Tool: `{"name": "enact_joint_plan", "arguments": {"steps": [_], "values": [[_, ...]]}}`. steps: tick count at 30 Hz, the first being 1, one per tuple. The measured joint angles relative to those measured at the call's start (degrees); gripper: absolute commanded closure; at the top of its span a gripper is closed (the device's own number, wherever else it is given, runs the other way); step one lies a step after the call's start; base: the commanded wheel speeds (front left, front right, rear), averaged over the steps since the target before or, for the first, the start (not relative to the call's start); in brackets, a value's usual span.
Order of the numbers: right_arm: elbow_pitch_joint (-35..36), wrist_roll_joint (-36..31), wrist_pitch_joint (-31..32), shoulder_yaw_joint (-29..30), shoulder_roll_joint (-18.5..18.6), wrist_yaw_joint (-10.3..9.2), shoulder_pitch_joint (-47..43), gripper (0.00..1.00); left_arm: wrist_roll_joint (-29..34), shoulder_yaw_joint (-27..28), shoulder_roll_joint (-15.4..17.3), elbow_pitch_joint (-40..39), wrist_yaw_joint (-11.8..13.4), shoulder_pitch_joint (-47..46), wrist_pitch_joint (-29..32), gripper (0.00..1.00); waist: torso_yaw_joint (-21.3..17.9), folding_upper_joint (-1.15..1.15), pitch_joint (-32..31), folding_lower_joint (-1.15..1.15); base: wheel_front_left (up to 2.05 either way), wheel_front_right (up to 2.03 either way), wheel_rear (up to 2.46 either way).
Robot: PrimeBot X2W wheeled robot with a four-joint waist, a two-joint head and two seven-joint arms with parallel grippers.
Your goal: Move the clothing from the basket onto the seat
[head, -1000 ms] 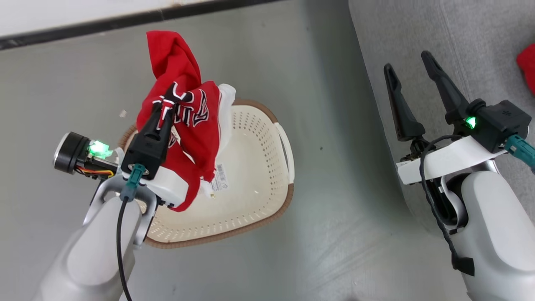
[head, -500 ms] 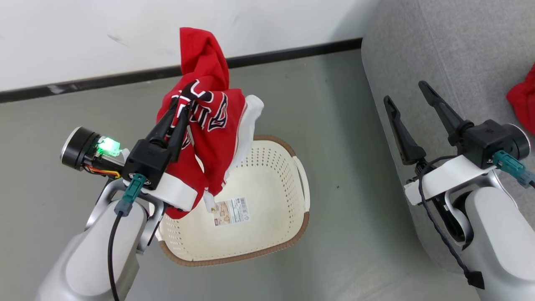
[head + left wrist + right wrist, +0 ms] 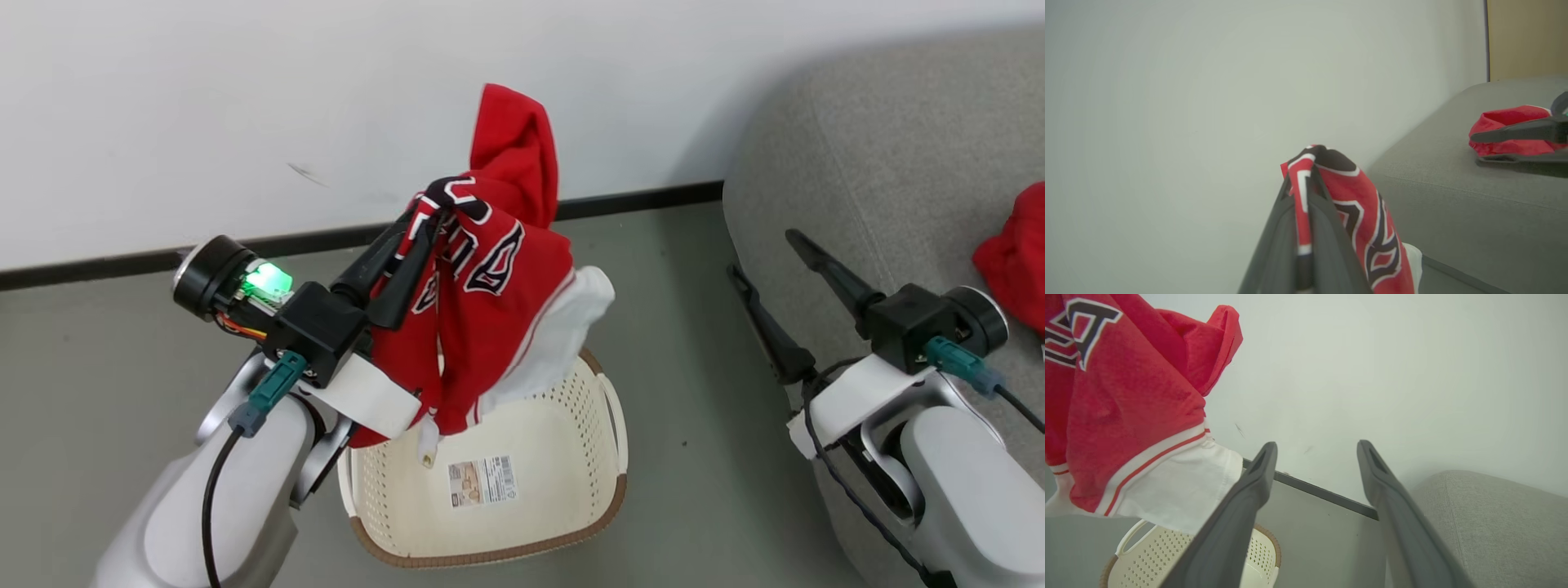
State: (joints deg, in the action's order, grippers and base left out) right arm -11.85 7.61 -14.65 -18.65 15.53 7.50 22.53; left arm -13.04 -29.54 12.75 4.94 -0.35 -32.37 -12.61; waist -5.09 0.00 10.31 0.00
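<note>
- The left gripper [image 3: 423,214] is closed. Its two dark fingers [image 3: 1327,228] lie together and pinch a fold of the red jersey [image 3: 490,302] at their tips.
- The red jersey carries black-and-white lettering and a white hem. It drapes from the fingertips down the right side of the left fingers, and a red peak of fabric stands above the tips.
- The basket [image 3: 571,457] stands on the grey floor [image 3: 98,367], below the left fingers. The hanging edge of the jersey crosses the basket's rim in the head view; whether the two touch cannot be told.
- A barcode sticker [image 3: 482,480] lies on the basket's bottom, below the jersey's lowest corner.
- The right gripper [image 3: 763,253] is spread wide. Its fingers [image 3: 1249,506] stand well apart and grip no object.
- The seat [image 3: 857,163] lies beneath and to the right of the right fingers, which hover at its rounded left edge.
- A second red garment [image 3: 1016,261] lies on the seat, to the right of the right fingers and well apart from the jersey.
- The white wall [image 3: 245,98] stands ahead of both sets of fingertips.
</note>
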Motion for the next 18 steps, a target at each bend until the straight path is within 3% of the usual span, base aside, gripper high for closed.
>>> {"name": "enact_joint_plan", "arguments": {"steps": [9,18], "values": [[-0.5,7.7,0.6,-8.3,2.2,0.0,-0.6,0.0,-3.2,-1.9,-1.3,-0.6,-2.5,2.5,1.8,1.0,1.0,0.0,-4.7,0.0,0.0,0.0,0.0],[1.2,14.7,4.3,-20.3,7.9,0.0,-1.0,0.0,-4.3,-4.1,-0.9,-3.0,-4.1,3.5,3.2,1.0,2.0,0.0,-9.0,0.0,0.0,0.0,0.0]]}}
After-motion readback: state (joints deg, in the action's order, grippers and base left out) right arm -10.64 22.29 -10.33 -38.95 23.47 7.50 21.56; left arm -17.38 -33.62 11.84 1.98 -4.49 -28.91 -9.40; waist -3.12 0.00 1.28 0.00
